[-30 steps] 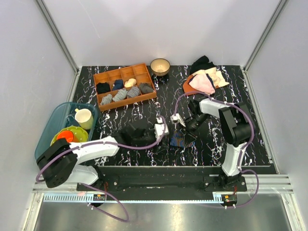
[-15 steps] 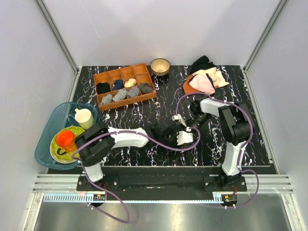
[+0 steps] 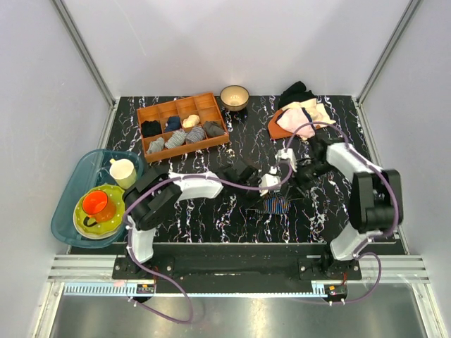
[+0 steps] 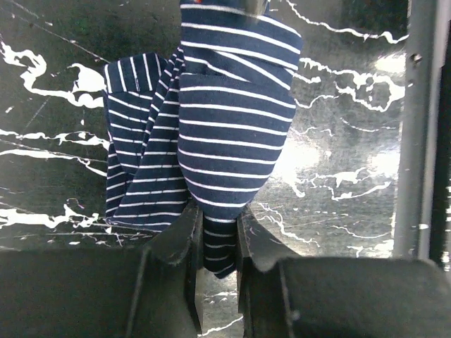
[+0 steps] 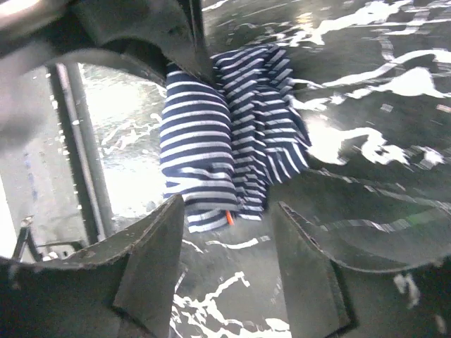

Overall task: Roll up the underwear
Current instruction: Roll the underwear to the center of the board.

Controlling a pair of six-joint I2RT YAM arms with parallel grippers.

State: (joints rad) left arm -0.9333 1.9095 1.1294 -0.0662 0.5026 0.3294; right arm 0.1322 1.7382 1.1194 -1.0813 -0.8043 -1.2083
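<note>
Navy pinstriped underwear [image 4: 225,127] lies bunched on the black marbled table [image 3: 211,211] near its front edge, one fold pinched tight in the left gripper [image 4: 218,236], while the right gripper [image 5: 229,225] stands spread wide at the cloth's other end, gripping nothing.

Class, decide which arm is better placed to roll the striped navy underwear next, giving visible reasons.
Left. The left hand is shut on a fold of the underwear; the right hand stands open, clamping nothing.
</note>
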